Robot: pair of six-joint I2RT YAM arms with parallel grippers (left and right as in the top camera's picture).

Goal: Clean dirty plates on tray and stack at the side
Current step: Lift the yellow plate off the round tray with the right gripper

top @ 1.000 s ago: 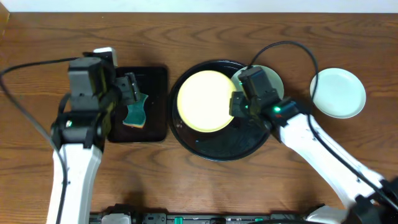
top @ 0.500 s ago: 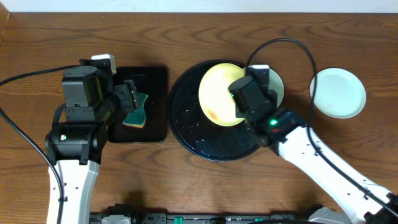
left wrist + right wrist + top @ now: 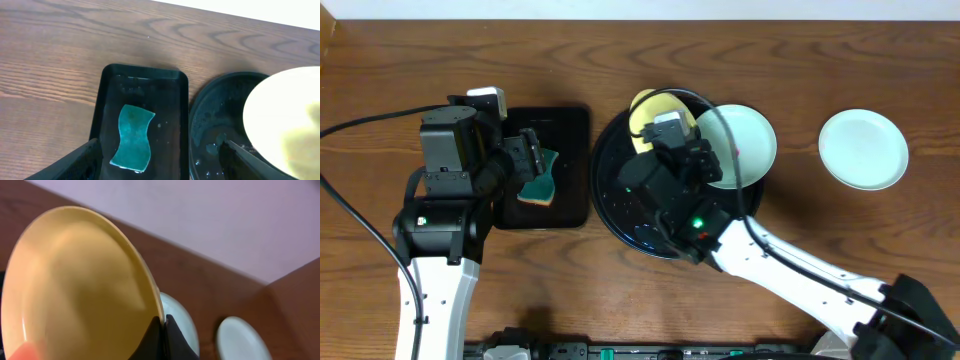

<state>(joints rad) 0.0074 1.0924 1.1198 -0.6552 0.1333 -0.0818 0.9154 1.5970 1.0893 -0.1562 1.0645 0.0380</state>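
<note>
Yellow plate tilts above the round tray, likely raised for scrubbing; a mint plate lies right of the tray on the tabletop. Left wrist view: left claw wide open, empty, over the sponge left of the tray. Right wrist view: right claw pinches the plate's edge.

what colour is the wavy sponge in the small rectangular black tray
Teal green wavy sponge, clearest in the left wrist view.

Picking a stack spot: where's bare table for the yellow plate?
Free: wood right of the lone mint plate; front-left of the round tray; back-left corner past the small tray. Crowded: round tray, right gripper holding the yellow plate beside another mint plate.
</note>
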